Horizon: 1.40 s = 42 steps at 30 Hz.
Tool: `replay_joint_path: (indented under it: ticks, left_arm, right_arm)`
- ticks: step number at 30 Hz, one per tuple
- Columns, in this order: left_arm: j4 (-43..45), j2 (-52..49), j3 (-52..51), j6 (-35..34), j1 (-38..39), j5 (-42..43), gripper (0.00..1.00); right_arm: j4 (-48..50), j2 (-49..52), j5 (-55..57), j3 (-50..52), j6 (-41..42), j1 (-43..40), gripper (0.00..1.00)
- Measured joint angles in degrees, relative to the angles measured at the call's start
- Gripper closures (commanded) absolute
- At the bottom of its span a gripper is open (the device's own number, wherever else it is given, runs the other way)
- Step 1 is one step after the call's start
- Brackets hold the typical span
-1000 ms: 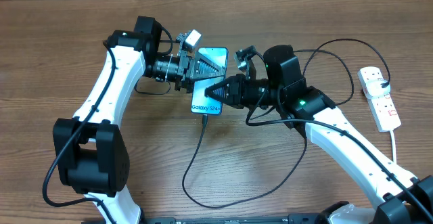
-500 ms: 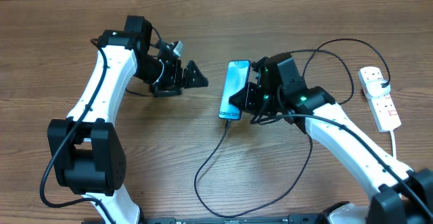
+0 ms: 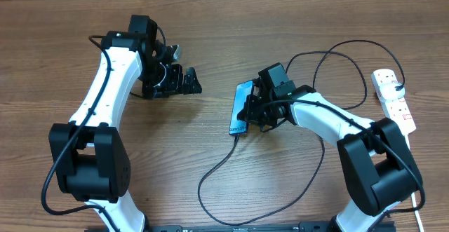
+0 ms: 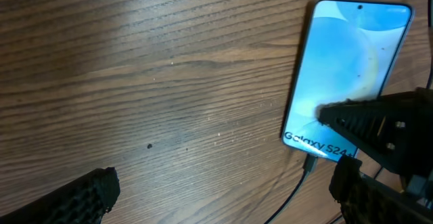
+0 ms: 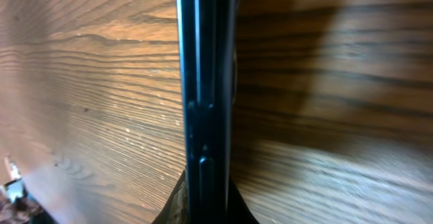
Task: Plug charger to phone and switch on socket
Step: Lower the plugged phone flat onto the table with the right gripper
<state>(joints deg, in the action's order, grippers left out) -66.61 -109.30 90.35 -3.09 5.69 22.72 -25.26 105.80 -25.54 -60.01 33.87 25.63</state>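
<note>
Seen from overhead: a wooden table (image 3: 210,22) with everything on it.

At its left side, the left arm (image 3: 112,71), white and black, bent toward the middle. At the right side, the right arm (image 3: 330,120), reaching in toward the centre.

Near the far right edge, the socket (image 3: 396,106): white, elongated, with small red marks, flat on the wood and close beside the right arm.

Near the centre, the phone (image 3: 243,95): blue-teal screen, tipped up on one long side rather than lying flat. Edge-on in the right wrist view (image 5: 203,82); screen and "Galaxy" lettering plain in the left wrist view (image 4: 352,61).

On the phone's lower half, the right hand (image 3: 248,113), clamped narrow on the slim body.

Off to the left, apart from the phone, the left hand (image 3: 193,81), spread wide, holding nothing, one finger (image 4: 81,197) over bare wood.

From the phone's lower end, the charger (image 3: 210,176): thin black cable looping toward the near edge, back up past the right arm and over toward the socket.

In the phone's lower end, the plug tip (image 4: 310,163).
</note>
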Motion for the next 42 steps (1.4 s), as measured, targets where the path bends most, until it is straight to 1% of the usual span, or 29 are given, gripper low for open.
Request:
replay_joint_path:
  ticks: [9,12,16,17,21,23,25,28,29,31,33,42]
  left_arm:
    - [0.02,0.00,0.00,0.00,0.00,-0.52,0.00]
    - [0.00,0.00,0.00,0.00,0.00,-0.52,0.00]
    - [-0.02,0.00,0.00,0.00,0.00,-0.55,0.00]
    - [0.02,0.00,0.00,0.00,0.00,-0.55,0.00]
    - [0.02,0.00,0.00,0.00,0.00,-0.59,0.00]
    - [0.02,0.00,0.00,0.00,0.00,-0.70,0.00]
    - [0.02,0.00,0.00,0.00,0.00,-0.70,0.00]
    - [0.02,0.00,0.00,0.00,0.00,-0.70,0.00]
    - [0.04,0.00,0.00,0.00,0.00,-0.70,0.00]
    - [0.02,0.00,0.00,0.00,0.00,-0.72,0.00]
    - [0.02,0.00,0.00,0.00,0.00,-0.72,0.00]
    - [0.02,0.00,0.00,0.00,0.00,-0.70,0.00]
  right_arm:
    - [6.93,5.42,-7.65,-1.22,-0.04,-0.04,0.94]
    - [8.96,6.80,-9.44,-1.31,-0.09,-0.04,0.90]
    - [9.35,8.04,-9.90,-1.33,-0.66,-0.04,0.76]
    - [9.35,8.37,-9.88,-1.33,-0.87,-0.02,0.73]
    - [10.05,8.48,-10.45,-1.33,-2.36,-0.02,0.70]
    - [10.19,8.48,-10.69,-1.33,-2.58,-0.02,0.65]
    - [10.43,8.48,-11.10,-1.36,-2.69,-0.02,0.56]
    - [10.84,8.35,-12.09,-1.64,-2.64,-0.02,0.34]
    - [11.02,8.22,-12.59,-1.79,-2.69,-0.02,0.29]
    - [11.17,7.89,-12.79,-2.08,-2.93,0.07,0.23]
    - [11.13,7.76,-12.92,-2.27,-2.78,0.24,0.19]
    - [11.34,7.32,-10.47,-2.64,0.61,0.39,0.16]
